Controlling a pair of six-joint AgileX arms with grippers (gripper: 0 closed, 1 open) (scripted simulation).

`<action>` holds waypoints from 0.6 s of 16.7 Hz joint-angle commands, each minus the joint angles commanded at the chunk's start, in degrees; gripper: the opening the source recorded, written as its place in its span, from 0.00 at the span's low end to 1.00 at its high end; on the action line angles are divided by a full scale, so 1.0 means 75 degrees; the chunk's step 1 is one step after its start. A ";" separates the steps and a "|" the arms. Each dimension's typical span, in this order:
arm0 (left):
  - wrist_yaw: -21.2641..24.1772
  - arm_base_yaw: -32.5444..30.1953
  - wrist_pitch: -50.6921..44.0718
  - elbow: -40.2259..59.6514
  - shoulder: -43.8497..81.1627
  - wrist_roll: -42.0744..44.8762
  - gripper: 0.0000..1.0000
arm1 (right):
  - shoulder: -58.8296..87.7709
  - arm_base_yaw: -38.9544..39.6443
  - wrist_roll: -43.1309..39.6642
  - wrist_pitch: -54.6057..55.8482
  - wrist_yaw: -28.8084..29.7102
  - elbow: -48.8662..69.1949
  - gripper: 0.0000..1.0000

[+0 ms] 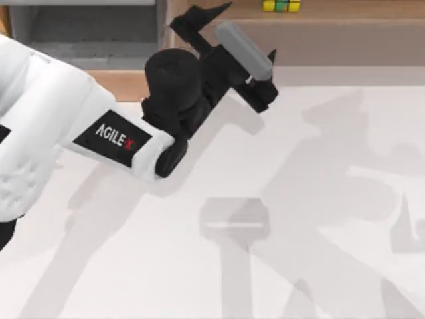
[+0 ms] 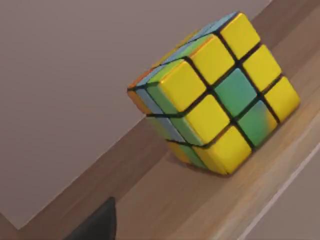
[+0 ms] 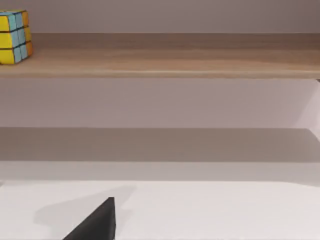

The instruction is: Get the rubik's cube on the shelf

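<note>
- Top view: rubik's cube (image 1: 281, 5) sits on the shelf (image 1: 345, 13) board at the frame's upper edge, right of centre. Left tool (image 1: 249, 30) hangs upper centre, just left of and below the cube, apart from it; fingers spread wide, holding nothing. White worktop (image 1: 199, 266) fills the lower frame.
- Left wrist view: cube (image 2: 215, 95) rests on the wood board (image 2: 200, 200), yellow-green face forward.
- Right wrist view: cube (image 3: 14, 37) at upper left on the shelf (image 3: 175, 57); right tool's state cannot be told.
</note>
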 joint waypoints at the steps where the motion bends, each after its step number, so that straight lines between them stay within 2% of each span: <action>1: 0.0510 0.0325 0.0237 -0.0656 -0.0274 0.0406 1.00 | 0.0000 0.0000 0.0000 0.0000 0.0000 0.0000 1.00; 6: 0.2849 0.2520 0.1370 -0.3672 -0.1498 0.2469 1.00 | 0.0000 0.0000 0.0000 0.0000 0.0000 0.0000 1.00; 10: 0.4308 0.4708 0.2135 -0.5505 -0.2190 0.4053 1.00 | 0.0000 0.0000 0.0000 0.0000 0.0000 0.0000 1.00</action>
